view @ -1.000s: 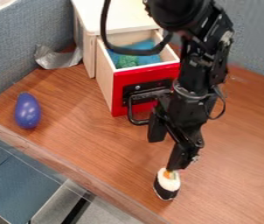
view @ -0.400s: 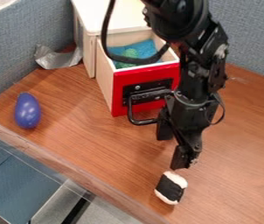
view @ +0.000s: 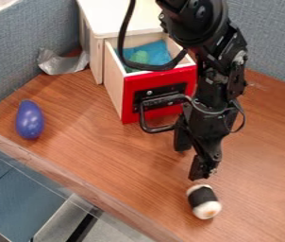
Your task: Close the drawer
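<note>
1. One white-and-black toy sushi roll [view: 204,202] lies nearest, on the brown wood-grain table, just beside the gripper's lower tip; it looks irrelevant to closing and is best left alone.
2. The black two-finger gripper [view: 191,158] hangs above the table in front of the drawer, its fingers spread well apart and nothing held between them.
3. The black metal handle [view: 157,130] reaches toward the gripper's upper part; whether they touch, I cannot tell.
4. The red-fronted, pale wooden drawer [view: 129,101] stands pulled out of its cream cabinet [view: 123,19], with a blue cloth [view: 159,51] and a green item inside. Closing has yet to be achieved; I judge the step in hand to be lining up for the push.
5. Next calls for steady pressure against the front or handle, straight toward the cabinet, avoiding a sideways shove that might jam it.
</note>
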